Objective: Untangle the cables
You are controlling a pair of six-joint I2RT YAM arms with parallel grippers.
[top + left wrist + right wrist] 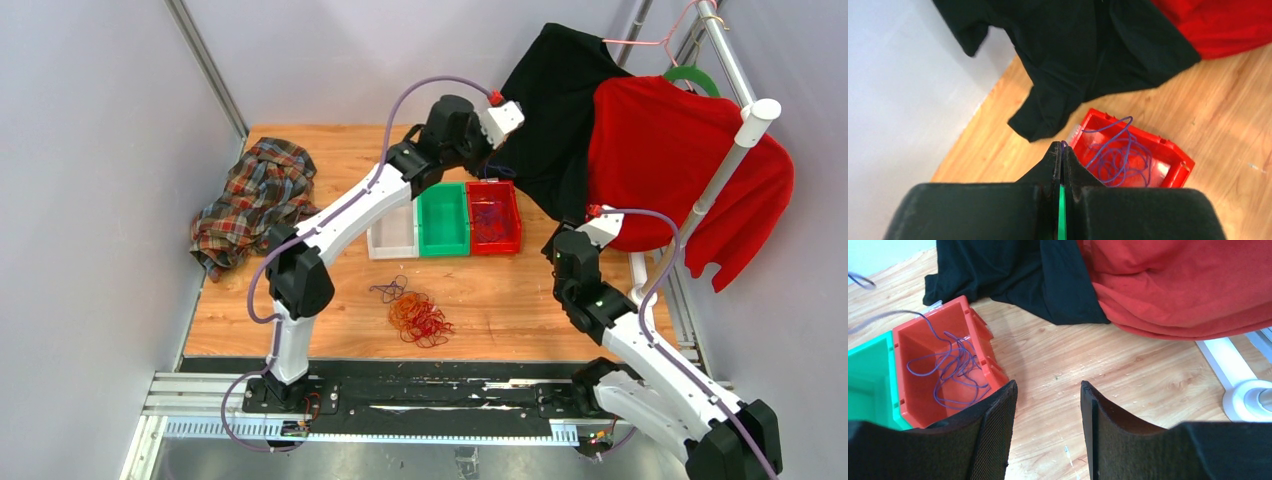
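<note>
**Wooden worktop between grey walls, cables in two places**

The wooden worktop (520,290) sits between plain grey walls, with a black rail (420,395) along its near edge. The cables lie in two places. Close to the near edge, a red-orange tangle (420,318) rests on bare wood. A small dark loop (389,290) lies just beside it on the far-left side; whether the two touch I cannot tell. The rest, thin purple strands (950,371), curl inside the red bin (516,228), and some loop above its rim.

The left fingers (1050,167) are pressed together above that bin, pinching a purple strand (1064,144) at their tips. The right fingers (998,425) stand apart and hold nothing, over bare wood to the right of the red bin.

Open wood runs between the tangle and the bins, and from the tangle rightward to the right arm (600,310). Three bins stand side by side in one row: the clear bin (392,252), the green bin (443,250) and the red one. The left arm (350,205) stretches above the clear bin.

Three garments ring the space:
- A plaid shirt (255,200) is heaped at the left edge, well apart from the cables.
- A black garment (560,110) drapes down onto the worktop just behind the red bin.
- A red garment (680,170) hangs by the white rack pole (725,165) at the right edge, close beside the right arm.
</note>
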